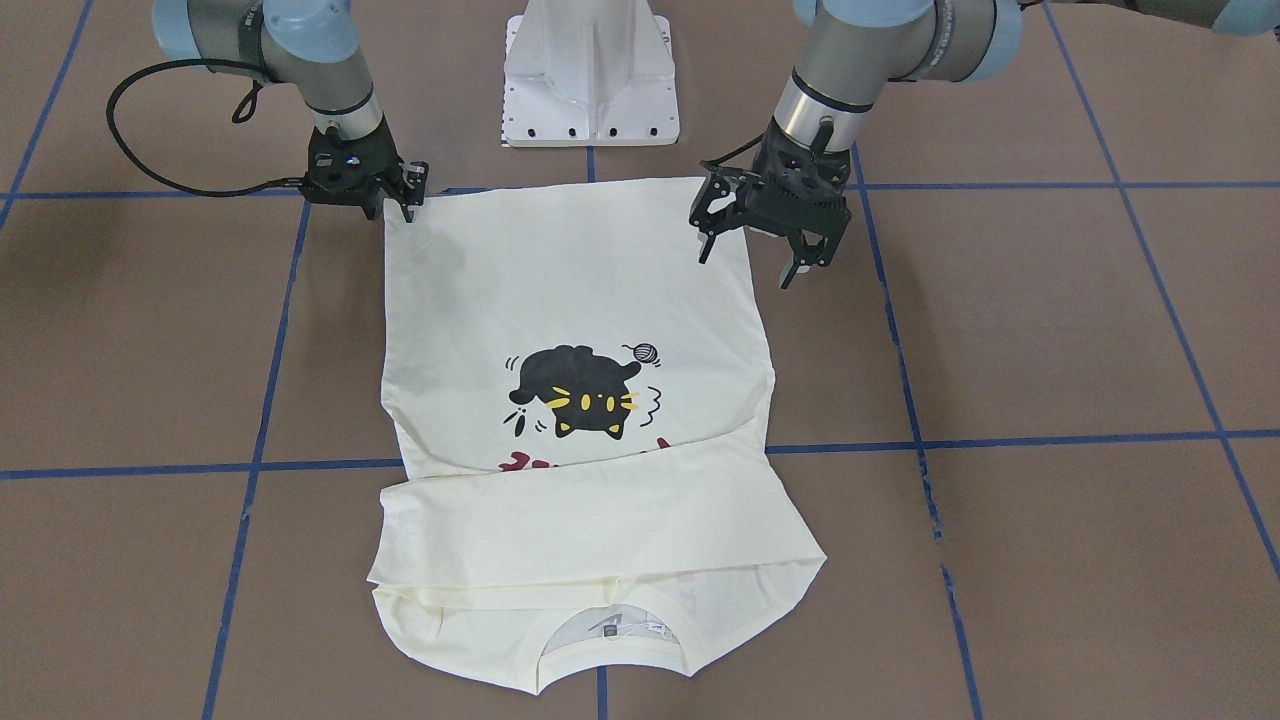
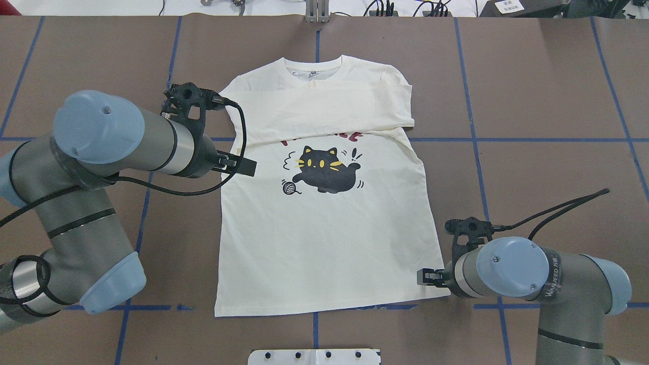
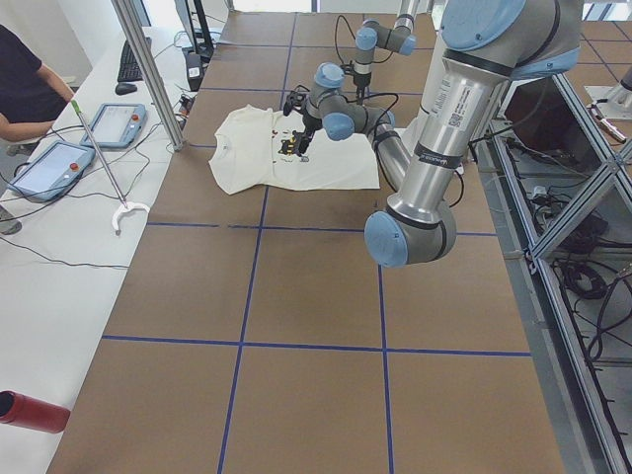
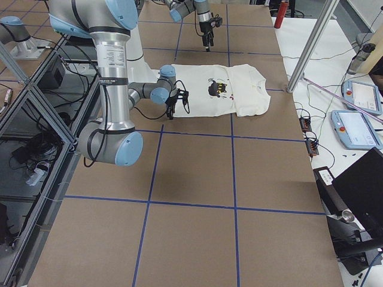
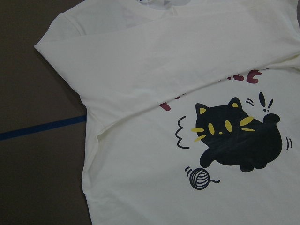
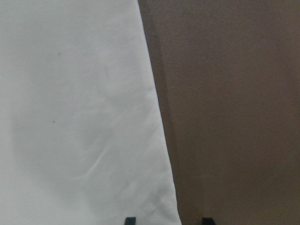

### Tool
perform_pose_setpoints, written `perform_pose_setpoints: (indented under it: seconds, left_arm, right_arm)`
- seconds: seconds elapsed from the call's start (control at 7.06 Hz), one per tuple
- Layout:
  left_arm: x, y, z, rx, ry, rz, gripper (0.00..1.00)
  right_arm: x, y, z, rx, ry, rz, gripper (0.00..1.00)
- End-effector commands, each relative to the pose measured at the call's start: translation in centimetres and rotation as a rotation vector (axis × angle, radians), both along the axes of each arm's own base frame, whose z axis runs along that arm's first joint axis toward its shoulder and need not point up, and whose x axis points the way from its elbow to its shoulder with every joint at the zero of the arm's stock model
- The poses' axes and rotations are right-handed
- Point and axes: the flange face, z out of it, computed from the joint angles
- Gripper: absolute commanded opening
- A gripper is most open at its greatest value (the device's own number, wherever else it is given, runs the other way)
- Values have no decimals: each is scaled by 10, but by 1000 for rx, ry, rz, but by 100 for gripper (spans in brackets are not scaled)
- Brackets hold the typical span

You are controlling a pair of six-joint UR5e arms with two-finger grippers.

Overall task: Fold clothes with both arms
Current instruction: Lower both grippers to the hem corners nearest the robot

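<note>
The cat-print T-shirt (image 1: 560, 290) lies print-up on the table (image 1: 1050, 320), hem nearest the white pedestal base (image 1: 590, 80), so the open right end effector (image 1: 400, 202) sits at one hem corner and the open left end effector (image 1: 747, 262) hovers above the opposite side edge, presumably to lift it.

Dark red lettering on the T-shirt (image 5: 140, 178) is mostly hidden under a folded sleeve (image 5: 164, 56); only "LE" reads. White lettering on the right arm (image 2: 568, 274) is illegible.

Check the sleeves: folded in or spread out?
Folded in: none sticks out sideways; a sleeve lies across the T-shirt, partly covering its red lettering.
</note>
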Motion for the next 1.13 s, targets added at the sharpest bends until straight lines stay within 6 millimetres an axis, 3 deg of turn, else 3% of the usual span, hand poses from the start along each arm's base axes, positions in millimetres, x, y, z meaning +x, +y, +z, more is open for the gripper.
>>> perform_pose_setpoints:
  seconds: [0.0,0.42,0.71,0.99]
  left_arm:
    - [-1,0,0,1,0,-2,99]
    - [-1,1,0,-3,0,-1,99]
    - [12,11,22,-170,16,-62,100]
    - [67,89,24,-420,63,-99,99]
  right_arm:
    - [0,0,0,-3,0,-2,9]
    - [3,2,0,-2,-3,-2,0]
    - [12,1,-21,-9,-49,42,0]
    - [22,3,-43,0,-95,49,0]
